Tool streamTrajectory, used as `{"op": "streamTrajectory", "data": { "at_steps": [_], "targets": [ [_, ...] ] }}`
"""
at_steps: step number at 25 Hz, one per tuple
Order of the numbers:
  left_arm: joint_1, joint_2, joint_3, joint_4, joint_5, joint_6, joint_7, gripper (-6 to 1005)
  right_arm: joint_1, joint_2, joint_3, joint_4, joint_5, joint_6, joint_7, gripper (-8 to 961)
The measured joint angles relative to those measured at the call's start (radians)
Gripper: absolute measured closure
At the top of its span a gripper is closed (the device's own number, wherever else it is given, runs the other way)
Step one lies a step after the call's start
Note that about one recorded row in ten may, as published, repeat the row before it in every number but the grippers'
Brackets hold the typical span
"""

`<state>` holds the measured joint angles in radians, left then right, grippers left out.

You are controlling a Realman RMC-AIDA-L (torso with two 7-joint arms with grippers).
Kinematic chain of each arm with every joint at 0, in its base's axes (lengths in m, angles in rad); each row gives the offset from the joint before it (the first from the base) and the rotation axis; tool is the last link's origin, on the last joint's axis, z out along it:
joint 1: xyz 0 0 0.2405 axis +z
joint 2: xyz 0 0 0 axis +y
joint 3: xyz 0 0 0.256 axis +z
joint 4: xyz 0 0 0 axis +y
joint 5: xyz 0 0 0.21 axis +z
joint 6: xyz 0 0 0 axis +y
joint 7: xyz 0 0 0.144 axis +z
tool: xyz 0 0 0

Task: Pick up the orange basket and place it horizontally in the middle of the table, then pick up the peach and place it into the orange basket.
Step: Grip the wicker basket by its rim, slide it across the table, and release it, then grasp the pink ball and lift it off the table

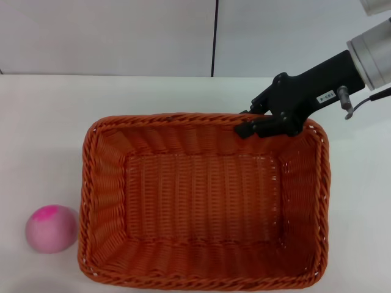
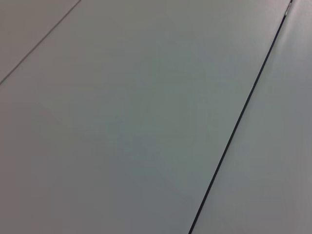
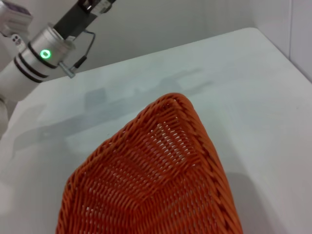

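The orange basket [image 1: 201,195] fills the middle of the head view, long side running left to right, opening up and with nothing inside. My right gripper [image 1: 252,121] reaches in from the upper right and is shut on the basket's far rim near its right corner, one finger inside the rim and one outside. The right wrist view shows a corner of the orange basket [image 3: 161,170] above the white table [image 3: 253,97]; I cannot tell whether it rests on the table. The peach [image 1: 51,228], pink with a magenta patch, lies on the table just left of the basket's near left corner.
The white table [image 1: 43,122] extends left of and behind the basket to a pale wall. My left arm [image 3: 44,53] hangs raised off to the side in the right wrist view. The left wrist view shows only a plain pale surface with dark seams.
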<state>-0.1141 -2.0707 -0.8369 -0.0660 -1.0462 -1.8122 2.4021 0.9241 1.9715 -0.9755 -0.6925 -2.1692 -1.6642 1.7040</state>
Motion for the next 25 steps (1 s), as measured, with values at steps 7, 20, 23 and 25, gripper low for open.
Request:
{"op": "streamTrajectory", "data": {
  "at_steps": [7,20,23,25],
  "targets": [
    [0.001,0.0,0.01,0.0,0.0,0.003,0.0,202,-0.003,0.001,0.0,0.038,-0.001,0.031,-0.014,790],
    [-0.003,0.0,0.028,0.0,0.0,0.006,0.0,202,-0.023,0.004,0.013,0.026,0.002,0.088,-0.036,642],
    [-0.003,0.001,0.055,0.005,0.0,0.008,0.001,202,-0.047,0.005,0.042,0.002,0.029,0.118,-0.064,555],
    [-0.003,0.004,0.081,0.01,0.0,0.007,0.001,202,-0.072,0.006,0.085,-0.007,0.069,0.13,-0.102,497]
  ]
}}
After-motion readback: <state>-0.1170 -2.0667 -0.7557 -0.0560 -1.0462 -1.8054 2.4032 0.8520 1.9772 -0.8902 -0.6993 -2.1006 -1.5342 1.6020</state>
